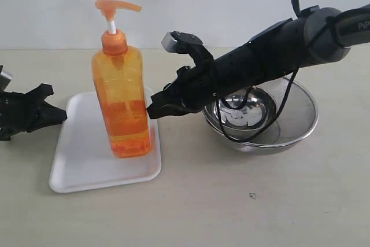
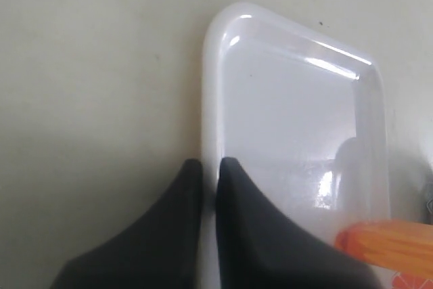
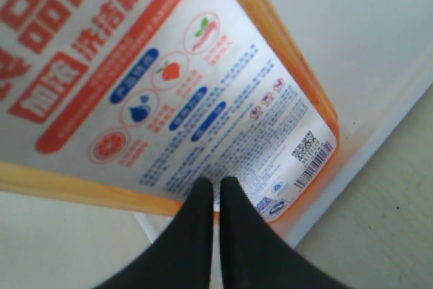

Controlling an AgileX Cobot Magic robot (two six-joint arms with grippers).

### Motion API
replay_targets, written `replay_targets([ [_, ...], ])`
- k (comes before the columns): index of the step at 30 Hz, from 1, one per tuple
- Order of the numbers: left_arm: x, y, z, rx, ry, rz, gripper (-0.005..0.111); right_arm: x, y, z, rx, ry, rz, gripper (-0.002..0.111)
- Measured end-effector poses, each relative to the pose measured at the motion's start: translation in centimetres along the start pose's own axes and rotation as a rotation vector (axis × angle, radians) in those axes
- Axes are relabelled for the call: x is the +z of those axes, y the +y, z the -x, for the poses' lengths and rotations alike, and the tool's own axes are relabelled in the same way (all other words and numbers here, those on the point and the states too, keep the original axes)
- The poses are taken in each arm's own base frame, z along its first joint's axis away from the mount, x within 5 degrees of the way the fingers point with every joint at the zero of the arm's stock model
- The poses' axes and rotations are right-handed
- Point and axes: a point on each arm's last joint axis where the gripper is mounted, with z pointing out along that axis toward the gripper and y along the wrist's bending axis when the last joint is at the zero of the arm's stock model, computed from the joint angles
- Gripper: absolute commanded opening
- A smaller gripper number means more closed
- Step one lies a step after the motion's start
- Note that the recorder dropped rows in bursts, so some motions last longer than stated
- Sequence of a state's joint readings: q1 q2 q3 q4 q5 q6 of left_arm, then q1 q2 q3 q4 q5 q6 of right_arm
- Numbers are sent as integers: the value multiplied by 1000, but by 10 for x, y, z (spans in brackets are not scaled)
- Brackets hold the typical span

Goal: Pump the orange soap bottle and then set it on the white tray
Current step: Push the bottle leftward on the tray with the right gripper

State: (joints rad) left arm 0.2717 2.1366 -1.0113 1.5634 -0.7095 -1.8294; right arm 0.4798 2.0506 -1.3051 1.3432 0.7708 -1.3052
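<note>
The orange soap bottle (image 1: 121, 102) stands upright on the white tray (image 1: 87, 166), toward the tray's right half, its pump head (image 1: 115, 8) up on the white stem. My right gripper (image 1: 151, 111) is shut, with its tips right beside the bottle's lower right side; I cannot tell whether they touch. The right wrist view shows the bottle's label (image 3: 169, 86) just past the right gripper (image 3: 216, 182), which has nothing between its fingers. At the tray's left edge, my left gripper (image 1: 60, 117) is shut on the rim, holding it. Seen from the left wrist, that gripper (image 2: 210, 164) has the tray's rim (image 2: 211, 99) between its fingers.
Two round steel bowls, a solid one (image 1: 243, 111) nested in a mesh one (image 1: 300, 125), stand right of the tray beneath my right arm. The beige table stretches in front of the tray and bowls. A pale wall closes the back.
</note>
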Motion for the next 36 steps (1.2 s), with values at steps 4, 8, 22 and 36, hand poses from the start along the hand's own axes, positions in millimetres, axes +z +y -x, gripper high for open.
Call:
replay_targets([
  [4,0,-1,2,5,-4,-9,5,0,0,0,-3,3,1,0],
  [8,2,-1,5,16,-2,-15,5,2,3,-1,-8,7,5,0],
  [22,2,-1,5,20,1,-17,5,2,-2,1,-1,-8,-49,0],
  [36,2,-1,5,26,4,-18,5,9,3,1,-16,-9,-78,0],
])
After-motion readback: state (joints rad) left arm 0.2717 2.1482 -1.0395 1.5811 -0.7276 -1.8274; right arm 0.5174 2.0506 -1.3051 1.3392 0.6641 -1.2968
